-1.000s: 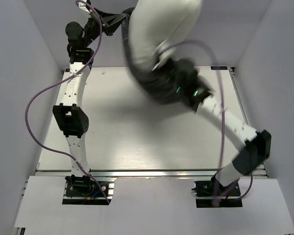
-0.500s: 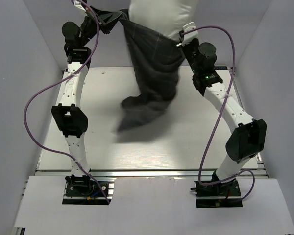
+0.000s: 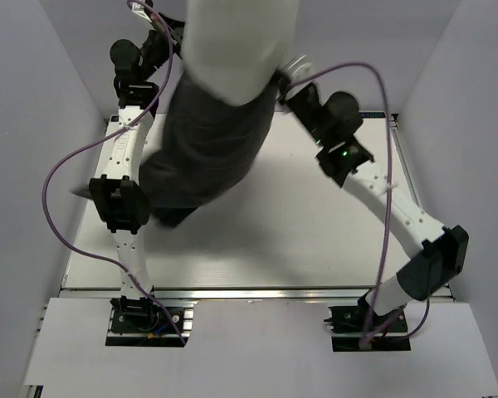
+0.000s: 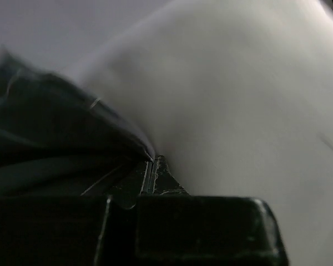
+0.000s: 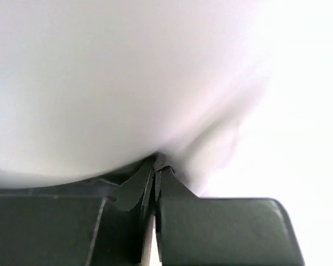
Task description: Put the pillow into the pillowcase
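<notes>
The off-white pillow (image 3: 236, 46) stands high at the back, its lower part inside the dark grey pillowcase (image 3: 203, 145), which hangs down to the table at the left. My left gripper (image 3: 176, 35) is shut on the pillowcase's rim (image 4: 108, 141) at the pillow's left side, with the pillow (image 4: 238, 100) beside it. My right gripper (image 3: 284, 73) is shut on the rim at the pillow's right side; in the right wrist view the pillow (image 5: 127, 77) fills the frame above the jaws, with a sliver of dark cloth (image 5: 134, 182) pinched between them.
The white table (image 3: 315, 240) lies below, with grey walls at the left, right and back. The left arm's elbow (image 3: 119, 203) stands next to the hanging pillowcase. Purple cables loop off both arms.
The pillow and pillowcase have swung to the left. The pillowcase's hanging bottom has moved from the table's middle to its left side. The right arm has reached higher.
</notes>
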You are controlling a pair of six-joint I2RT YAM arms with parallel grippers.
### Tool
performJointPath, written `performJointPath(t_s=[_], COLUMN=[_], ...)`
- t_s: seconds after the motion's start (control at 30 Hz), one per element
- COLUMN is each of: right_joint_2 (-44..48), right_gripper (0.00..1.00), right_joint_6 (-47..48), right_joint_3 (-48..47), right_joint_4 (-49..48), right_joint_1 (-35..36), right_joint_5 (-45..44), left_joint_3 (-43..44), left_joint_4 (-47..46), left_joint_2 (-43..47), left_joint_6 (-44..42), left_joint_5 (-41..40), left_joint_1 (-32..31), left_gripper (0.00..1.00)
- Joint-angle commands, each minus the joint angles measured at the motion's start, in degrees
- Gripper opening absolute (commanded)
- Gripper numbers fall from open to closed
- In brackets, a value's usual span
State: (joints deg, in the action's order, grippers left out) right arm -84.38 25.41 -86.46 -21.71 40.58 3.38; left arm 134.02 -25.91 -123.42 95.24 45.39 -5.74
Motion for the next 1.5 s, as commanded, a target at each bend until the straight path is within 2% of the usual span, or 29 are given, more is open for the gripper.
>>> performJointPath(t_s=[0.0, 0.07, 0.1, 0.13, 0.17, 0.23, 0.27, 0.3, 0.33, 0.4, 0.47, 0.53, 0.57, 0.67, 0.7, 0.77, 0.8, 0.87, 0.9, 0.97, 1.0, 1.03, 1.1, 1.13, 1.27, 1.33, 1.4, 1.43, 1.47], right_joint_2=[1.0, 4.5, 8.7, 10.7, 11.8, 7.4, 4.6, -0.4, -2.1, -3.9, 1.3, 6.3, 11.2, 16.9, 16.8, 12.6, 10.3, 2.1, -1.5, -10.0, -11.4, -11.7, -5.6, 1.2, 13.7, 13.4, 9.9, 4.5, 1.2], right_gripper=[0.00, 0.00, 0.00, 0.00, 0.00, 0.00, 0.00, 0.00, 0.00, 0.00, 0.00, 0.00, 0.00, 0.00, 0.00, 0.00, 0.00, 0.00, 0.00, 0.00, 0.00, 0.00, 0.00, 0.00, 0.00, 0.00, 0.00, 0.00, 0.00], right_joint_6=[-2.6, -1.4, 1.7, 5.3, 10.2, 10.1, 4.8, 2.9, 1.9, 1.1, -1.2, 1.0, 3.2, 13.3, 15.2, 15.3, 13.4, 6.8, 5.8, 1.4, -1.2, -3.2, -5.2, 1.0, 11.0, 15.3, 14.0, 12.1, 11.3], right_joint_3=[-3.7, 0.4, 3.5, 11.6, 14.0, 10.4, 1.6, -2.2, -4.7, -8.3, -6.1, 2.1, 8.1, 14.5, 16.1, 13.7, 8.8, 2.3, -6.1, -15.7, -19.8, -23.3, -18.3, -8.7, 9.2, 11.0, 6.3, 3.3, -4.3], right_joint_4=[-8.1, -6.2, -7.9, -12.5, -16.5, -16.7, -14.7, -13.7, -14.4, -13.5, -10.6, -9.8, -9.2, -8.3, -9.0, -9.2, -8.4, -7.6, -8.2, -5.6, -0.4, 1.7, 2.1, -1.5, -5.7, -8.6, -10.4, -10.7, -12.2], right_joint_1=[-7.6, -2.6, 3.9, 6.1, 6.6, 1.5, -2.4, -9.7, -12.5, -14.6, -12.4, -0.4, 11.0, 29.4, 30.0, 26.3, 16.0, 3.6, -6.4, -16.5, -18.1, -18.3, -11.7, -0.4, 23.5, 24.3, 13.0, 7.1, -2.3], right_joint_5=[-6.9, -4.1, -2.1, -1.9, -1.7, -7.7, -8.9, -9.7, -10.7, -9.4, -1.8, 2.5, 3.0, 3.1, 0.6, -3.1, -3.1, -4.5, -9.4, -13.1, -13.2, -12.2, -5.7, -4.9, -2.8, -5.4, -6.3, -6.2, -9.2], left_joint_3=[-0.3, 0.8, 1.9, 2.3, 2.5, 2.3, 2.1, 2.0, 1.5, 1.3, 1.2, 0.9, -0.1, -0.3, -0.2, 0.3, 0.3, 0.1, -0.3, -0.8, -1.0, -1.1, -0.5, -0.2, 0.7, 0.6, 0.6, 0.6, 0.7], left_joint_4=[-2.5, -1.8, -1.6, -1.5, -1.5, -1.5, -1.6, -1.7, -1.9, -1.7, -1.9, -2.1, -2.3, -2.5, -2.2, -1.9, -1.9, -2.3, -2.6, -2.9, -3.2, -3.2, -3.3, -3.3, -3.4, -3.4, -3.7, -3.8, -3.9], left_joint_2=[4.4, 3.5, 3.3, 3.1, 3.0, 3.4, 3.6, 3.7, 4.1, 4.1, 4.1, 4.1, 4.1, 3.8, 3.7, 3.5, 3.7, 4.1, 4.3, 5.1, 5.1, 5.2, 4.6, 3.9, 3.2, 3.0, 3.1, 3.2, 3.2], left_joint_6=[-0.5, -0.5, -0.5, -0.4, -0.4, -0.3, -0.3, -0.3, -0.3, -0.3, -0.4, -0.4, -0.5, -0.5, -0.4, -0.4, -0.3, -0.2, -0.2, -0.1, -0.1, -0.1, -0.1, 0.2, 0.3, 0.4, 0.4, 0.5, 0.6], left_joint_5=[-3.2, -2.9, -2.7, -2.7, -2.9, -3.0, -3.1, -3.0, -3.0, -3.0, -2.9, -2.9, -3.1, -2.8, -2.7, -2.0, -1.8, -1.7, -1.6, -1.8, -2.0, -2.0, -2.0, -2.0, -2.0, -1.7, -1.8, -1.8, -1.8], left_joint_1=[0.0, -0.1, -0.2, -0.2, -0.1, -0.1, -0.1, -0.1, -0.1, -0.1, -0.1, -0.1, -0.2, -0.2, -0.2, -0.2, -0.2, -0.3, -0.3, -0.3, -0.3, -0.3, -0.4, -0.4, -0.5, -0.5, -0.5, -0.5, -0.6], left_gripper=[0.00, 0.00, 0.00, 0.00, 0.00, 0.00, 0.00, 0.00, 0.00, 0.00, 0.00, 0.00, 0.00, 0.00, 0.00, 0.00, 0.00, 0.00, 0.00, 0.00, 0.00, 0.00, 0.00, 0.00, 0.00, 0.00, 0.00, 0.00, 0.00])
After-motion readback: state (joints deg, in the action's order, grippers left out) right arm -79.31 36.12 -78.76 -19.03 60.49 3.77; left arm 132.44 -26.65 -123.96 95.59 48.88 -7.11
